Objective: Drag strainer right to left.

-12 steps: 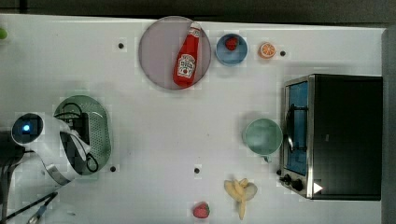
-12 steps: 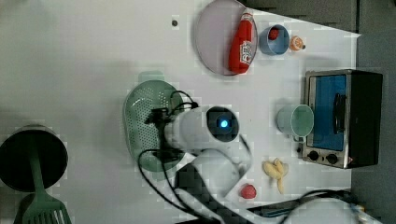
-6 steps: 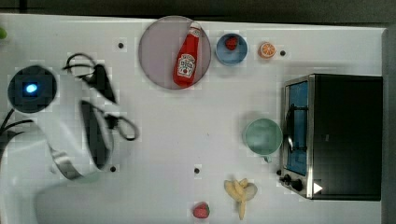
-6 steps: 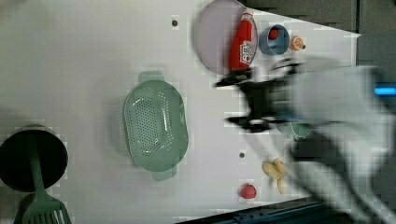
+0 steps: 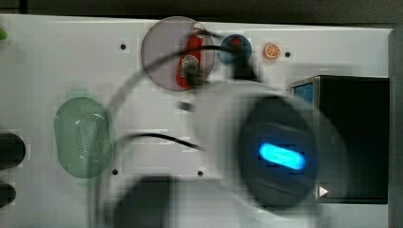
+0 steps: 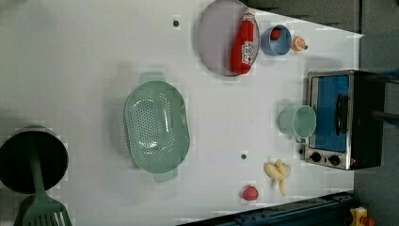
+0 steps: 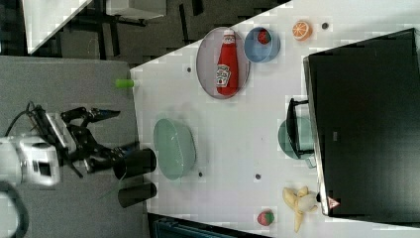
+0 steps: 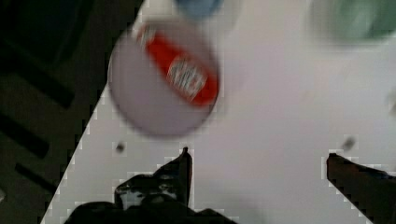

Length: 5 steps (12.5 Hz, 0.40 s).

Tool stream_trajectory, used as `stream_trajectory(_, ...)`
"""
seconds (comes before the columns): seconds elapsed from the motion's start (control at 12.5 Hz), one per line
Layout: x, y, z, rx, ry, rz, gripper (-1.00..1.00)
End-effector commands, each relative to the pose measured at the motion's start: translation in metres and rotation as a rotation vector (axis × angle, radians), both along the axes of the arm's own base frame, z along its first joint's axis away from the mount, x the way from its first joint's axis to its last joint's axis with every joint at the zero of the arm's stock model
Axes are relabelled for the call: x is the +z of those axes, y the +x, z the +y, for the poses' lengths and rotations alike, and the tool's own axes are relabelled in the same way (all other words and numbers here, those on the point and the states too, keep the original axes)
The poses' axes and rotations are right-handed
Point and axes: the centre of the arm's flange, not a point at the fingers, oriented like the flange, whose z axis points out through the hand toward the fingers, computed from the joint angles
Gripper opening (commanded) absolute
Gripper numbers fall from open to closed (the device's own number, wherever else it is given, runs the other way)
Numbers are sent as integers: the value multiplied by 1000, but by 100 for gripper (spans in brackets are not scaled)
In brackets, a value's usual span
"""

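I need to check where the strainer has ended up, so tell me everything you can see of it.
The strainer is a pale mint-green oval colander, plastic by its look, with a grid of small holes across its floor, a raised rim and a flat tab handle at each end. It sits upright and empty on the white table, toward the left view's left, apart from the greyish-pink plate and the mug. Nothing touches it. In the right view a black cup stands close beside it; whether they touch I cannot tell.
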Motion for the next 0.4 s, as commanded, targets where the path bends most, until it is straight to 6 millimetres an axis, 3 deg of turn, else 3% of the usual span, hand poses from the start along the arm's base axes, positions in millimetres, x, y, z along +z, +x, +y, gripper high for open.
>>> stream_trajectory(0.08, -44, -10, -42, 201, -113, 149, 100)
stream_trajectory(0.4, -40, -16, -48, 198, -110, 153, 100)
